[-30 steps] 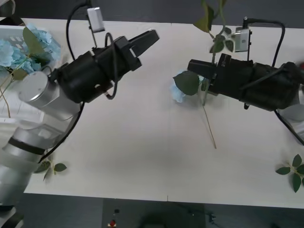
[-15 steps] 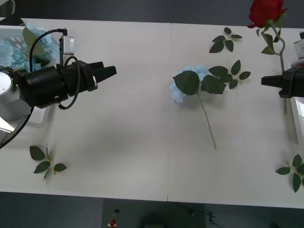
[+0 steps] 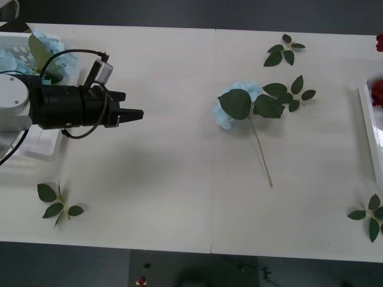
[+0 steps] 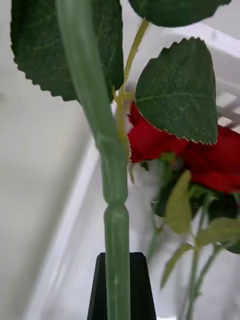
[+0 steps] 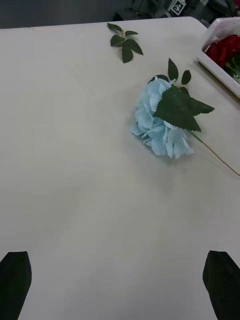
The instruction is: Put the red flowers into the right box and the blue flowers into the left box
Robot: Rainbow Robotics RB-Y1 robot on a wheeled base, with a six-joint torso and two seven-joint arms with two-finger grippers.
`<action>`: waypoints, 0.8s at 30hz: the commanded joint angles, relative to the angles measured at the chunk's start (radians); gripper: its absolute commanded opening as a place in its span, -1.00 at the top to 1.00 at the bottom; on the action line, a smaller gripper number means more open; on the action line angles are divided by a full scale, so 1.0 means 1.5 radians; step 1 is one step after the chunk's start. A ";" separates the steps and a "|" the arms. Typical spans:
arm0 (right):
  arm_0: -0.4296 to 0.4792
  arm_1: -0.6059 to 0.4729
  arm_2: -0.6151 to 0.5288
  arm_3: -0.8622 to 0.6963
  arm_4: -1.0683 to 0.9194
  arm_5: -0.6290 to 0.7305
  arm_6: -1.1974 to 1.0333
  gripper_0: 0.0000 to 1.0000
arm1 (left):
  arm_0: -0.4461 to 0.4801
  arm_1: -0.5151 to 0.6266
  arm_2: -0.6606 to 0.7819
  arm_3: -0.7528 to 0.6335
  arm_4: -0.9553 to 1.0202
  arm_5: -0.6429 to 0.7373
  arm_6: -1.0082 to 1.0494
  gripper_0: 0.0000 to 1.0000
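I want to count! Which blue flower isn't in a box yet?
The blue flower lying mid-table, stem toward the robot. The other blue flowers sit in the left box.

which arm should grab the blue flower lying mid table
Left. The left gripper is open, empty and pointed at the blue flower; the right gripper is shut on a rose stem over the right box.

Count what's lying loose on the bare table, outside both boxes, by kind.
On the white table, front view:
Pale blue artificial hydrangea, with its own leaves and stem: 1
Loose green leaf sprigs without blooms: 4
Total: 5
Not counted: the red rose stem held in the right gripper.
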 commanded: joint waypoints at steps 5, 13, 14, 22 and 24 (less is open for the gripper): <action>-0.033 -0.026 0.004 0.057 0.142 -0.001 -0.107 1.00 | 0.032 0.030 0.003 -0.092 0.066 0.036 -0.130 -1.00; -0.033 -0.031 0.008 0.082 0.162 0.020 -0.136 1.00 | 0.093 0.034 0.004 -0.129 0.199 0.076 -0.130 -1.00; -0.033 -0.030 0.008 0.086 0.163 0.020 -0.136 1.00 | 0.101 0.034 0.005 -0.128 0.218 0.086 -0.130 -1.00; -0.033 -0.030 0.008 0.080 0.152 0.021 -0.134 -1.00 | 0.136 0.029 0.007 -0.129 0.342 0.136 -0.130 -1.00; -0.033 -0.030 0.008 0.068 0.142 0.041 -0.136 -1.00 | 0.138 0.024 0.007 -0.128 0.348 0.136 -0.130 -1.00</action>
